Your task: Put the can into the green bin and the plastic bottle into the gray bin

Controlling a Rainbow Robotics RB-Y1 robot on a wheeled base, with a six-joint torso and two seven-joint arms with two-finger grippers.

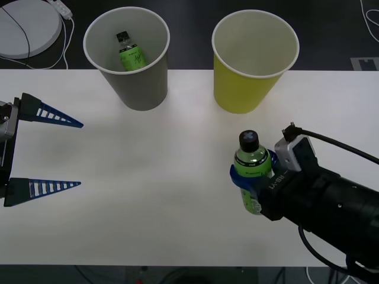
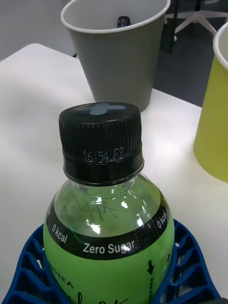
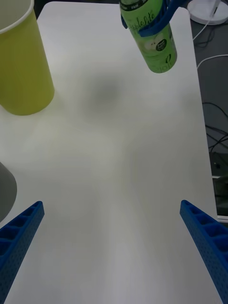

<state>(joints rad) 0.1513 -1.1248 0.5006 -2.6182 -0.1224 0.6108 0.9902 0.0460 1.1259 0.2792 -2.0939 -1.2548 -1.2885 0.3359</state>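
Note:
My right gripper (image 1: 249,177) is shut on the plastic bottle (image 1: 253,163), which has a black cap and a bright green label. It holds the bottle (image 2: 109,237) upright, well above the white table, in front of the green bin (image 1: 243,92). In the left wrist view the bottle (image 3: 152,42) hangs above its shadow. The gray bin (image 1: 142,89) stands directly left of the green bin and holds another green-labelled bottle (image 1: 130,53). My left gripper (image 1: 80,154) waits open at the table's left side. The can is out of view.
A white round disc (image 1: 26,26) with a cable lies beyond the table's back left corner. Bare white tabletop (image 1: 160,177) stretches between the two grippers. Cables (image 3: 213,142) hang off the table's side edge.

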